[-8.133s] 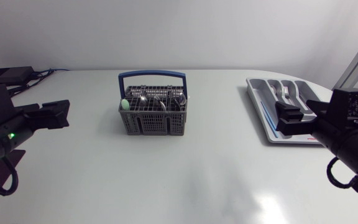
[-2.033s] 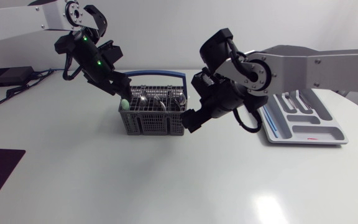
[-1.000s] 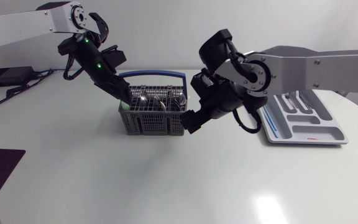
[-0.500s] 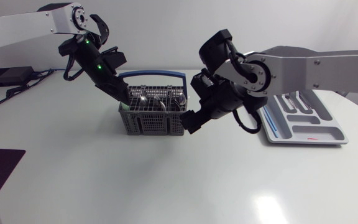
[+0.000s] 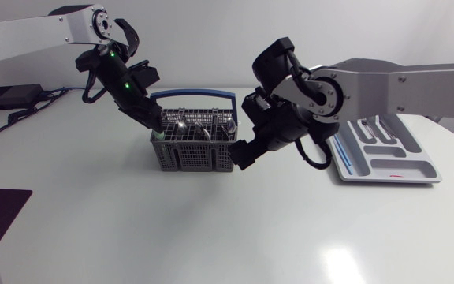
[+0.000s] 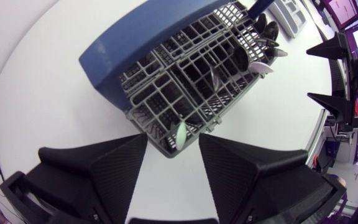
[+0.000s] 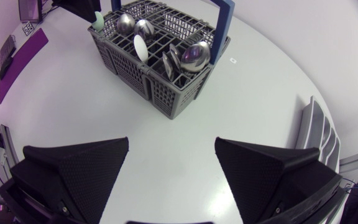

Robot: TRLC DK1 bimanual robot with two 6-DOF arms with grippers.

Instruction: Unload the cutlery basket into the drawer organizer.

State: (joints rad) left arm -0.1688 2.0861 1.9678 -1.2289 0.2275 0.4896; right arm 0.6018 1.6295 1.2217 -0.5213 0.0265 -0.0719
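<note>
The grey cutlery basket (image 5: 193, 147) with a blue handle (image 5: 193, 95) stands mid-table, holding several metal spoons (image 7: 191, 56) and a white spoon (image 7: 141, 46). My left gripper (image 5: 158, 126) hangs over the basket's left end. In the left wrist view its fingers (image 6: 110, 162) stand apart on either side of a pale green utensil (image 6: 180, 132) sticking up from the corner compartment, with gaps on both sides. My right gripper (image 5: 241, 154) is low beside the basket's right end, open wide and holding nothing (image 7: 171, 142). The grey drawer organizer (image 5: 385, 171) lies at the right.
The right arm's elbow and forearm (image 5: 321, 91) span the space between the basket and the organizer. The organizer's edge (image 7: 312, 134) shows beyond the right gripper. Bare white tabletop (image 5: 211, 229) lies in front of the basket.
The left gripper has moved across and down over the basket's left corner. The right arm has moved down beside the basket.
</note>
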